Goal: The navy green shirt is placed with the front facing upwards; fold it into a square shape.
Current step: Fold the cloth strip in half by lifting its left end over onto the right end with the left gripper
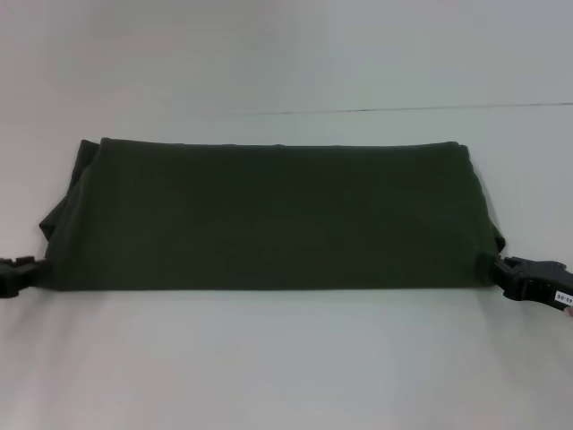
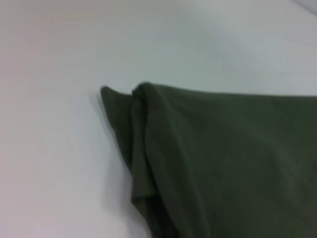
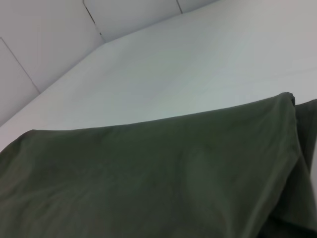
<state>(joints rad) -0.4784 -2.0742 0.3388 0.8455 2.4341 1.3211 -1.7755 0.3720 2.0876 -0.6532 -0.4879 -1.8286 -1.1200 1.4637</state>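
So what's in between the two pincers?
In the head view, the folded navy green shirt spans the whole stretch between the left pincer and the right pincer.

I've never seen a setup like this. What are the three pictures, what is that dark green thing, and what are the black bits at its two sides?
This is a two-armed robot folding clothes. The wide picture comes from a camera on its head, looking down at a white table. The other two come from cameras on its wrists, so they show the cloth from very close. The green thing is the navy green shirt, already folded into a wide band with only plain fabric showing. The black bits are the robot's hands: the left pincer and the right pincer, each at one near corner of the band. The right one is gripping the cloth; whether the left one is gripping it cannot be made out here.
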